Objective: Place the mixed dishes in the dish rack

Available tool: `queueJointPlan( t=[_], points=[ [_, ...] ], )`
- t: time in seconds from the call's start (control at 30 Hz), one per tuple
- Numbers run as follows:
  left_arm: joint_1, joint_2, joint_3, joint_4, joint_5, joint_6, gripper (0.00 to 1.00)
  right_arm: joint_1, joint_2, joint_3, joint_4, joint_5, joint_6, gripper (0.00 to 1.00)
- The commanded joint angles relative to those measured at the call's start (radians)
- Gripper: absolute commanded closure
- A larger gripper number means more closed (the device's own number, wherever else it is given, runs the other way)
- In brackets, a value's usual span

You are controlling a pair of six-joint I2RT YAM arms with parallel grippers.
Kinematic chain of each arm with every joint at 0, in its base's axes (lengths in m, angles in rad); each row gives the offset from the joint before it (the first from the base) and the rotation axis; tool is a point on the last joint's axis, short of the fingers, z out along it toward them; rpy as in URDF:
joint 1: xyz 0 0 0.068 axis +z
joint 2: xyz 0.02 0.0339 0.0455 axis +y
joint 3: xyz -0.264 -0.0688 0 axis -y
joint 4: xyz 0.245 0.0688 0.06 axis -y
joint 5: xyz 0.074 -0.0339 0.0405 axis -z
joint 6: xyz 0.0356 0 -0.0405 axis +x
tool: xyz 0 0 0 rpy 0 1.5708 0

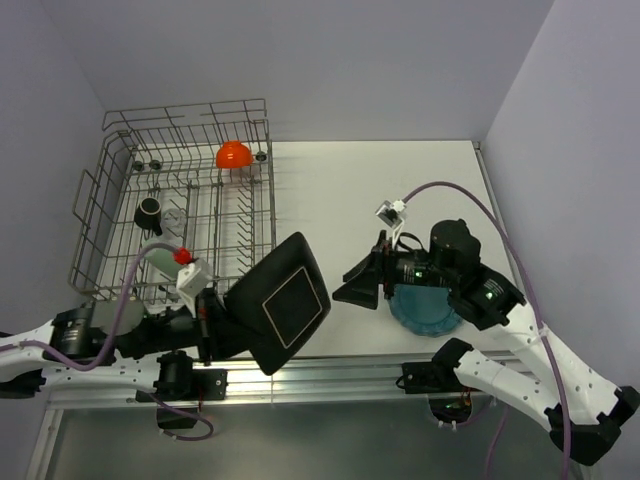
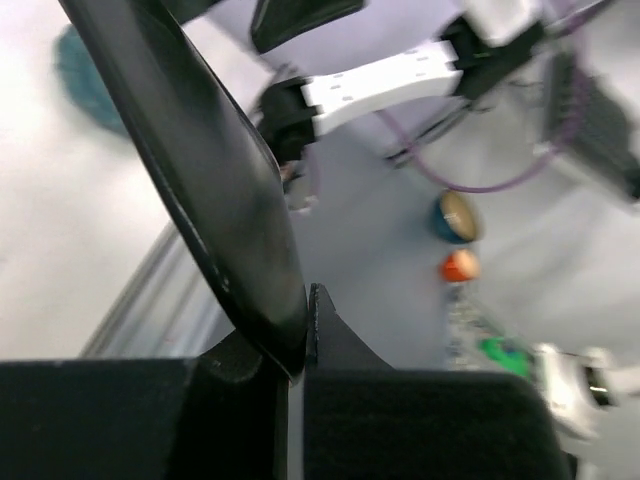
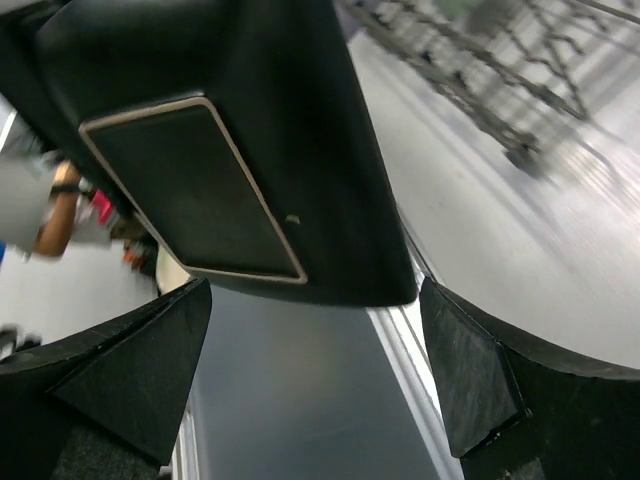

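My left gripper (image 1: 215, 322) is shut on a corner of the black square plate (image 1: 285, 300) and holds it tilted above the table's front edge, right of the dish rack (image 1: 110, 215). In the left wrist view the plate's rim (image 2: 200, 170) is pinched at the fingertips (image 2: 322, 320). My right gripper (image 1: 358, 282) is open and empty, just right of the plate, which fills the right wrist view (image 3: 250, 150) beyond the gripper (image 3: 315, 350). The teal plate (image 1: 425, 310) lies on the table under the right arm. In the rack are the orange bowl (image 1: 233, 154), dark mug (image 1: 149, 212), clear glass (image 1: 176, 217) and pale green cup (image 1: 160, 258).
The white table (image 1: 340, 190) is walled at the back and right. A metal rail (image 1: 330, 372) runs along its front edge. The rack's raised right side (image 1: 268, 200) stands just behind the held plate. A purple cable (image 1: 470, 200) loops over the right arm.
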Motion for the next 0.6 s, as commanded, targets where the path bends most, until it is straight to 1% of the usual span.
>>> queueJointPlan(
  t=[0.0, 0.03, 0.07, 0.1, 0.17, 0.27, 0.3, 0.37, 0.4, 0.47, 0.5, 0.57],
  points=[
    [0.002, -0.095, 0.014, 0.194, 0.099, -0.064, 1.00, 0.022, 0.085, 0.063, 0.201, -0.175, -0.078, 0.09],
    [0.002, -0.112, 0.001, 0.208, 0.115, -0.067, 1.00, 0.022, 0.107, 0.090, 0.203, -0.192, -0.090, 0.11],
    [0.002, -0.125, -0.009, 0.221, 0.126, -0.074, 1.00, 0.022, 0.137, 0.097, 0.217, -0.244, -0.093, 0.11],
    [0.001, -0.146, -0.031, 0.247, 0.138, -0.083, 1.00, 0.023, 0.148, 0.100, 0.255, -0.261, -0.090, 0.11],
    [0.002, -0.154, -0.046, 0.260, 0.173, -0.092, 1.00, 0.022, 0.174, 0.114, 0.268, -0.287, -0.106, 0.12],
    [0.002, -0.151, -0.046, 0.255, 0.195, -0.098, 1.00, 0.023, 0.206, 0.132, 0.301, -0.367, -0.116, 0.14],
    [0.002, -0.148, -0.046, 0.251, 0.199, -0.097, 1.00, 0.023, 0.211, 0.111, 0.412, -0.434, -0.043, 0.15],
    [0.002, -0.148, -0.049, 0.266, 0.216, -0.094, 1.00, 0.028, 0.223, 0.082, 0.572, -0.491, 0.056, 0.19],
    [0.002, -0.148, -0.049, 0.269, 0.219, -0.090, 1.00, 0.040, 0.229, 0.062, 0.696, -0.531, 0.140, 0.25],
    [0.002, -0.148, -0.040, 0.255, 0.207, -0.084, 1.00, 0.063, 0.246, 0.049, 0.795, -0.557, 0.209, 0.31],
    [0.001, -0.154, -0.042, 0.254, 0.209, -0.083, 1.00, 0.103, 0.254, 0.045, 0.870, -0.566, 0.257, 0.33],
    [0.002, -0.166, -0.051, 0.274, 0.213, -0.080, 1.00, 0.150, 0.277, 0.046, 0.904, -0.576, 0.279, 0.37]
  ],
)
